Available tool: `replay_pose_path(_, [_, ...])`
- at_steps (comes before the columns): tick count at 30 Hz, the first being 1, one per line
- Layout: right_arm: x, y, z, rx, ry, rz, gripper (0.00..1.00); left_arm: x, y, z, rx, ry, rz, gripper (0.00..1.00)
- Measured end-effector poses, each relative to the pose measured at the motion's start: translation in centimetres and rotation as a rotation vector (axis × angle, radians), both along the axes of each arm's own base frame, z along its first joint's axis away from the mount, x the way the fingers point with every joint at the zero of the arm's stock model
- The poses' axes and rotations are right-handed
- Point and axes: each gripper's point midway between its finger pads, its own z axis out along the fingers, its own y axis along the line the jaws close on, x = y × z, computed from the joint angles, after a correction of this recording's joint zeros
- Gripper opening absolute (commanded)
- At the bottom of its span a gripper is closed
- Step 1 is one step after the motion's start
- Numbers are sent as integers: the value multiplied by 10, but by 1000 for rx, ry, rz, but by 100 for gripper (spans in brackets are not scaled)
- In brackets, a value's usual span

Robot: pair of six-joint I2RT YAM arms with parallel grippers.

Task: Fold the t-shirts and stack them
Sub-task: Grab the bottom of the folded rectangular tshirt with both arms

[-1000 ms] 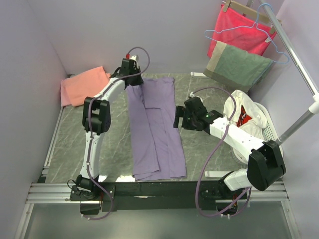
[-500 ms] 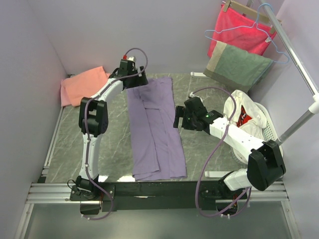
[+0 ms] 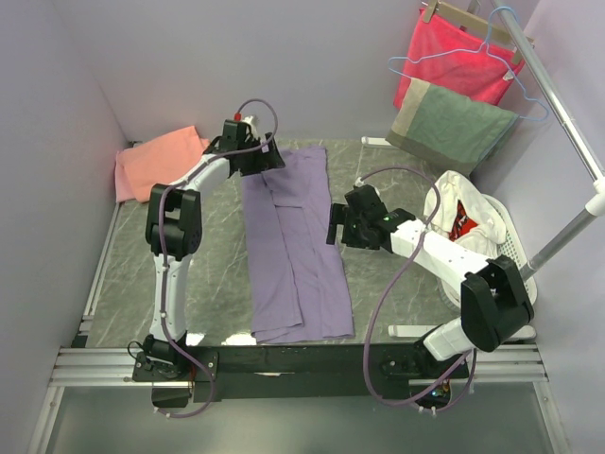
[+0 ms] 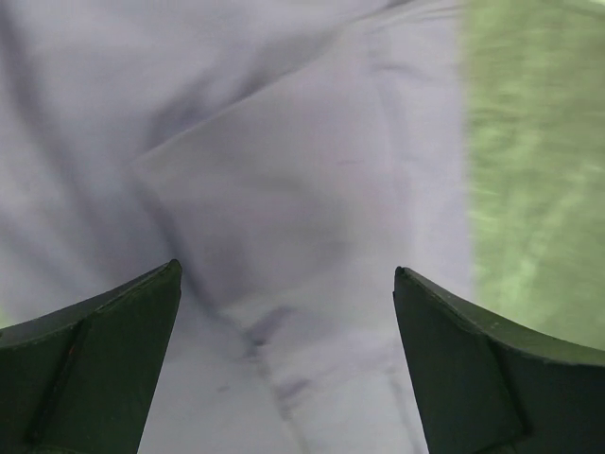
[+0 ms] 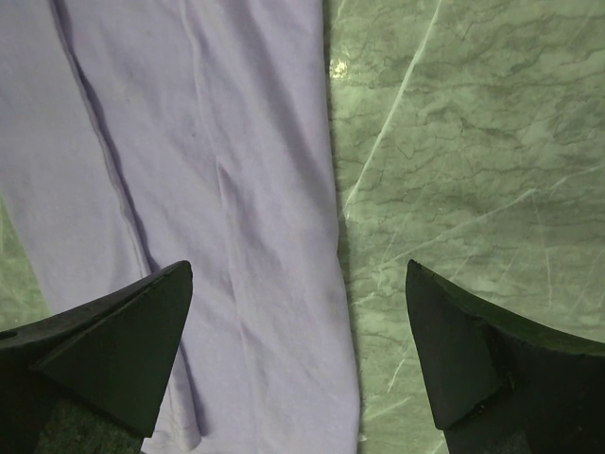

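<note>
Purple t-shirt point(image 3: 293, 248) lies folded lengthwise, a long strip down desk point(image 3: 208, 274) centre, far end to near edge. Pink t-shirt point(image 3: 156, 163) at far-left corner, well apart. L tool point(image 3: 265, 159) over strip's far end, fingers spread, gripping nothing. R tool point(image 3: 334, 227) just beside strip's right edge, also spread, empty.

Lavender t-shirt point(image 3: 293, 246): soft matt cloth (faint creases). Table point(image 3: 217, 274): smooth veined stone-look top, slight sheen.
</note>
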Motion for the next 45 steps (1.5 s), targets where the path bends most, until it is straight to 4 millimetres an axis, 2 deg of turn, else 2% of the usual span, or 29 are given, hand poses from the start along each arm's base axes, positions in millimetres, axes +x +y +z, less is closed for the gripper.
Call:
replay_pose_path(5, [-1,1,-7,-8,19,6,100,5,-32,40,-165,-81,-114,99])
replay_pose_path(7, [-1,1,-7,-7,20,6,100,8,-41,51,-219,-106,-148,99])
replay_pose_path(9, [-1,1,-7,-6,21,7,100,11,-48,53,-253,-111,-168,99])
replay_pose_path(12, [-1,1,-8,-7,23,7,100,18,-53,38,-274,-93,-173,99])
replay_pose_path(14, [-1,1,-9,-8,24,8,100,19,-52,17,-268,-55,-160,99])
replay_pose_path(17, [-1,1,-10,-13,27,10,100,20,-45,-25,-227,15,-110,100])
replay_pose_path(18, [-1,1,-11,-14,30,10,100,21,-45,-31,-229,23,-108,99])
replay_pose_path(23, [-1,1,-18,-24,44,11,100,29,-34,-32,-143,-5,-30,99])
replay_pose_path(27, [7,3,-14,-20,33,18,99,13,-27,-29,-117,-12,-17,99])
replay_pose_path(29, [25,8,-3,2,8,20,98,4,-23,-26,-117,1,-16,99])
replay_pose_path(32, [69,19,23,60,-67,14,97,-2,-18,-8,-120,-14,-8,99])
replay_pose_path(35, [123,35,50,139,-137,22,96,-4,-9,26,-113,-71,25,99])
replay_pose_path(37, [156,47,60,176,-170,38,96,-3,3,54,-95,-127,74,99])
replay_pose_path(39, [182,58,59,210,-179,65,96,0,15,83,-78,-188,127,99])
replay_pose_path(41, [194,68,51,237,-162,93,96,6,29,103,-71,-239,172,100])
replay_pose_path(43, [197,78,34,259,-126,124,96,13,43,107,-67,-250,203,99])
replay_pose_path(45, [192,84,15,280,-73,154,96,25,61,92,-56,-231,236,100])
